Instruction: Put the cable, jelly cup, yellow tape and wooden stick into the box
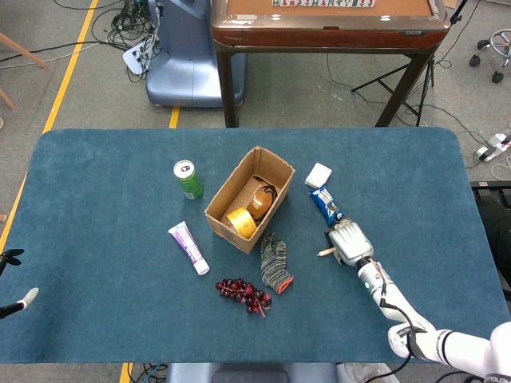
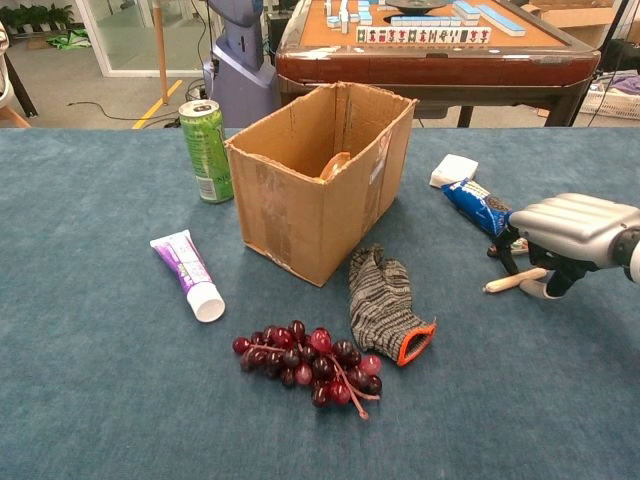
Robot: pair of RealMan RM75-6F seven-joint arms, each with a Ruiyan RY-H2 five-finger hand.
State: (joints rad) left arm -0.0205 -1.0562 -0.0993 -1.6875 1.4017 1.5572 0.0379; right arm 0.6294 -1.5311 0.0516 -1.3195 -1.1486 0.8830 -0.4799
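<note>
The cardboard box (image 1: 220,226) (image 2: 300,210) stands open at the table's middle. Inside it I see the yellow tape (image 1: 238,221), a brownish cup-like thing (image 1: 254,194) and a dark cable loop (image 1: 269,192). The wooden stick (image 1: 325,250) (image 2: 512,280) lies on the cloth to the right of the box. My right hand (image 1: 349,242) (image 2: 572,231) arches over the stick's right end, fingers on its far side and thumb on its near side. The stick still rests on the table. Only three fingertips of my left hand (image 1: 16,306) show at the left edge, apart and holding nothing.
A green can (image 1: 188,179) (image 2: 205,150) and a toothpaste tube (image 1: 188,248) (image 2: 188,274) lie left of the box. Grapes (image 1: 243,294) (image 2: 310,360) and a striped glove (image 1: 275,262) (image 2: 385,305) lie in front. A blue snack pack (image 1: 325,203) (image 2: 478,205) and a white block (image 1: 318,175) (image 2: 454,169) lie beyond the stick.
</note>
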